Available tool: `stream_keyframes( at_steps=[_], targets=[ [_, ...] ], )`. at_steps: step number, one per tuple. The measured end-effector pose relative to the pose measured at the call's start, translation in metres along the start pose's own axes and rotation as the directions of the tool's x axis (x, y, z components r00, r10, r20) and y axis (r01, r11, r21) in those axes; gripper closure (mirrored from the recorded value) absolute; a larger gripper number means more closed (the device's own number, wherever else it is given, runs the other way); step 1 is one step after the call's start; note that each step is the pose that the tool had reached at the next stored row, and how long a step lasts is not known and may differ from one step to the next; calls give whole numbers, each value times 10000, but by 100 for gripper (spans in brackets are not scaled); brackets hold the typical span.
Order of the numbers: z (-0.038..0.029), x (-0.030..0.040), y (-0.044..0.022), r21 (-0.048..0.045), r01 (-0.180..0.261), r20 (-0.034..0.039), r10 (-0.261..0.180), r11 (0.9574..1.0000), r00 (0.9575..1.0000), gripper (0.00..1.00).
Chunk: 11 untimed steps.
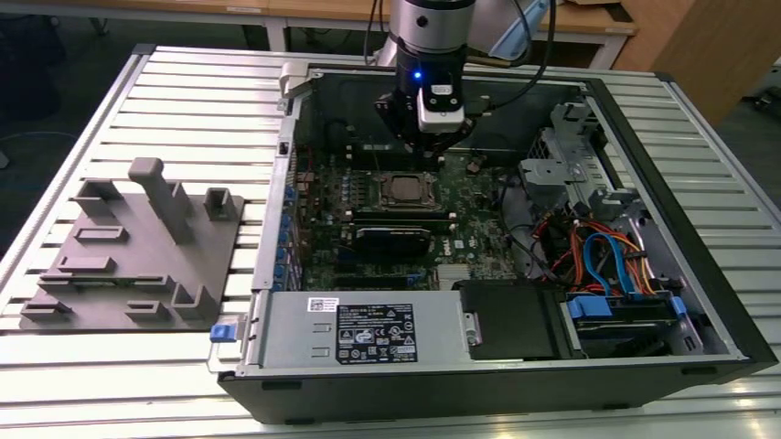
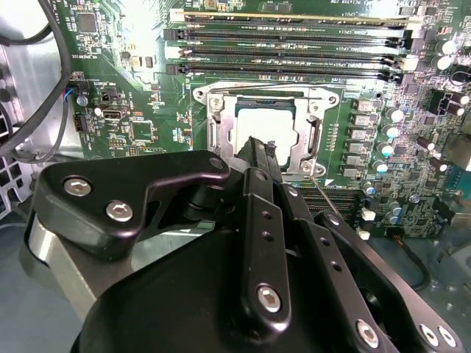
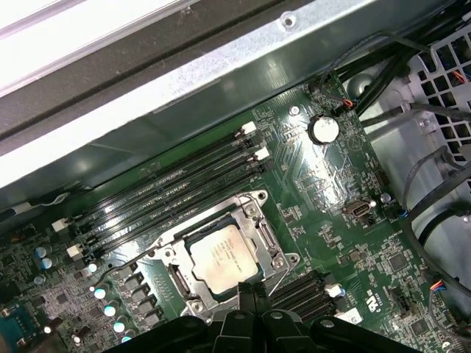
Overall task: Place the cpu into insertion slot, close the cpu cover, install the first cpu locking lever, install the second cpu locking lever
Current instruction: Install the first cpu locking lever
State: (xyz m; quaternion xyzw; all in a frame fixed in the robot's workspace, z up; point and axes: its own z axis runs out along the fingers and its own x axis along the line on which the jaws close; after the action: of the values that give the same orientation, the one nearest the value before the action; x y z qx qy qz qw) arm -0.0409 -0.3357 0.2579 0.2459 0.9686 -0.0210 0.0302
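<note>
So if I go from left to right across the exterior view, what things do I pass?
Grey holder → small blue tab → cpu → blue and orange cables.

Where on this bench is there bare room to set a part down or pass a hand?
Bare slatted table behind the grey fixture tray, in front of it by the table's near edge, and along the exterior view's right of the computer case. Crowded inside the case: the gripper hangs over the cpu, cables fill the drive side.
</note>
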Motion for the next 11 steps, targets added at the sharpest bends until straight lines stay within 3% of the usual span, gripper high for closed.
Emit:
stream_keyframes(
  at_steps=[2,6,11],
  targets=[
    [0,0,0,-6,80,2,-80,10000,10000,90],
    [1,0,0,-52,761,22,-761,9971,9971,90],
    [3,0,0,-111,1661,52,-1661,9860,9861,90]
  ],
)
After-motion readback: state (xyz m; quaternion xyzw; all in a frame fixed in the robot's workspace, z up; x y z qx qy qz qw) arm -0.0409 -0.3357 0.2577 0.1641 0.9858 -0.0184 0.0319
